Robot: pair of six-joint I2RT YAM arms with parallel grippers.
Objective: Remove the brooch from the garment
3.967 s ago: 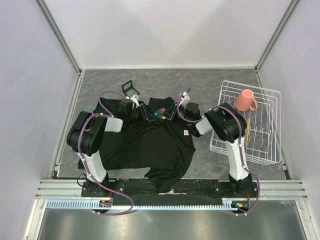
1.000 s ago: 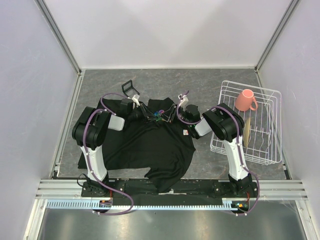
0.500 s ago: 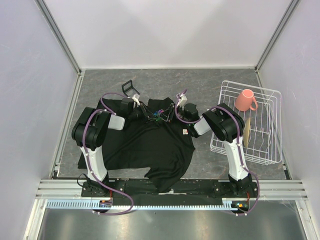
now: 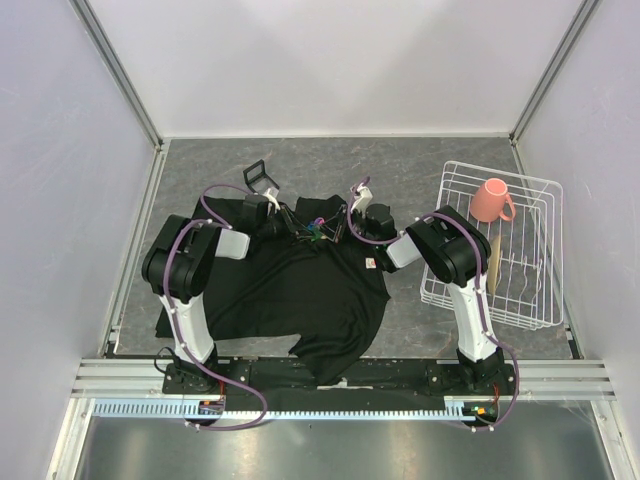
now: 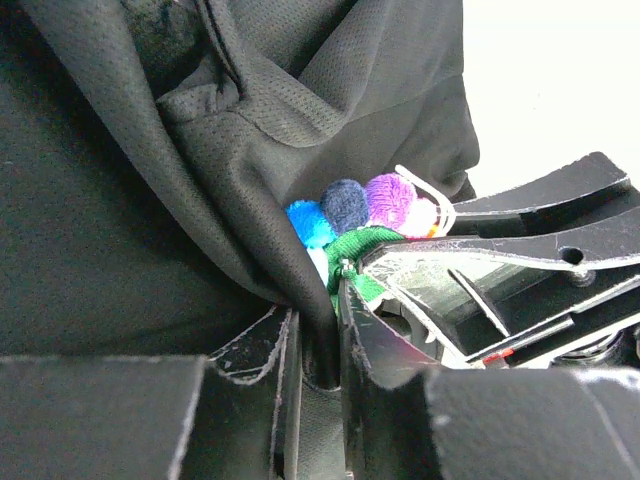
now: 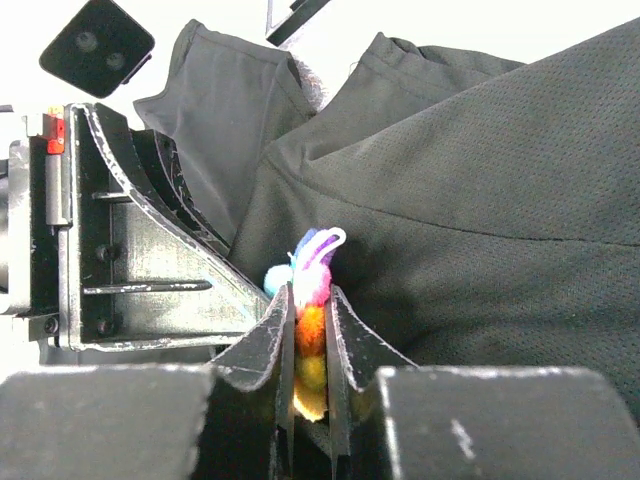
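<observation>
The garment, a black T-shirt, lies spread on the grey table with its upper edge bunched up between both arms. The brooch, a small cluster of coloured pom-poms, sits at that bunched edge. My left gripper is shut on a fold of black fabric just below the brooch, which shows blue, purple, pink and green. My right gripper is shut on the brooch, with orange and yellow balls squeezed between its fingers and pink and white loops sticking out above. In the top view the two grippers meet tip to tip.
A white wire rack holding a pink mug stands at the right. A small black frame lies behind the shirt. The shirt's white-red label is near the right arm. Walls enclose the table on three sides.
My right gripper has kept its hold on the brooch. The left gripper has closed on the fabric.
</observation>
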